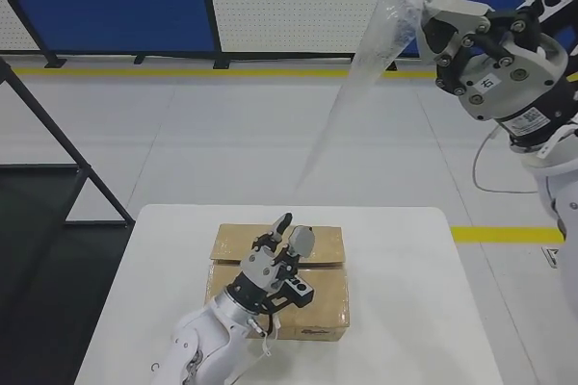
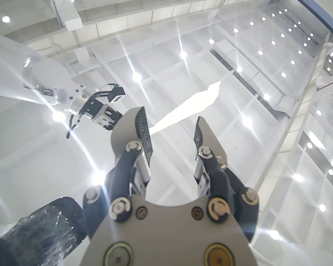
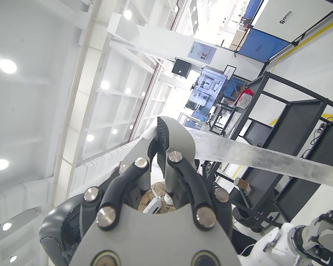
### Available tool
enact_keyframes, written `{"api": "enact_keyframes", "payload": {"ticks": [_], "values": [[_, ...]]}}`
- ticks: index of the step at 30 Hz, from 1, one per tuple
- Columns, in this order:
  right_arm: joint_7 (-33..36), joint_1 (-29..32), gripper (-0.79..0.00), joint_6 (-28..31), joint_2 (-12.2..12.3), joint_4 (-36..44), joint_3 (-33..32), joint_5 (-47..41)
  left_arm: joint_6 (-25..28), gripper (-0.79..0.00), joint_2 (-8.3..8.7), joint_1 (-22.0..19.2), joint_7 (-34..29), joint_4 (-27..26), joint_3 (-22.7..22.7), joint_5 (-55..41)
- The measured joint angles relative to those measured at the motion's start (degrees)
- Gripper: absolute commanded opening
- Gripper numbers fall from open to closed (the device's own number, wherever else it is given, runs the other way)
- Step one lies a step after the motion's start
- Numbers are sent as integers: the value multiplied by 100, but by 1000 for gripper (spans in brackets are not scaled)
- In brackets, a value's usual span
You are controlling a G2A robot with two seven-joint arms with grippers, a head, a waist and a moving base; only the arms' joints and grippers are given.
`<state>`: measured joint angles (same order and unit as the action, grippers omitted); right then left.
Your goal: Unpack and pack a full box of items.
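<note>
1. The top camera sits on the robot above its arms, looking down from well back onto the table (image 1: 414, 289), the cardboard box (image 1: 236, 245) and the floor (image 1: 222, 135) beyond.
2. The left wrist camera rides close behind the left gripper (image 2: 170, 123), facing up at the ceiling lights (image 2: 183, 54).
3. The right wrist camera sits close behind the right gripper (image 3: 158, 134), tilted up toward the ceiling and the black racks (image 3: 294, 128) across the room.
4. All three views catch the clear plastic strip (image 1: 354, 106); the left wrist view also takes in the right gripper, farther off.
</note>
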<state>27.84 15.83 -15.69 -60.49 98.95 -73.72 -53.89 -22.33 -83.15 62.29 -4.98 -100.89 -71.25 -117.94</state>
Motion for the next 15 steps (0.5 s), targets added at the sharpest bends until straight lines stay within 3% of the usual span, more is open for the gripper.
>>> {"api": "enact_keyframes", "payload": {"ticks": [9,12,15], "values": [[92,16,-785,-28,-4,1,-17,-63,103,-413,-15,-39,-107,-6,9,19],[94,24,-785,-23,-5,-3,-24,-56,25,-548,-19,-65,-149,6,57,56],[44,45,-785,-23,-2,-10,-47,-22,-40,-554,-21,-49,-278,16,74,87]]}}
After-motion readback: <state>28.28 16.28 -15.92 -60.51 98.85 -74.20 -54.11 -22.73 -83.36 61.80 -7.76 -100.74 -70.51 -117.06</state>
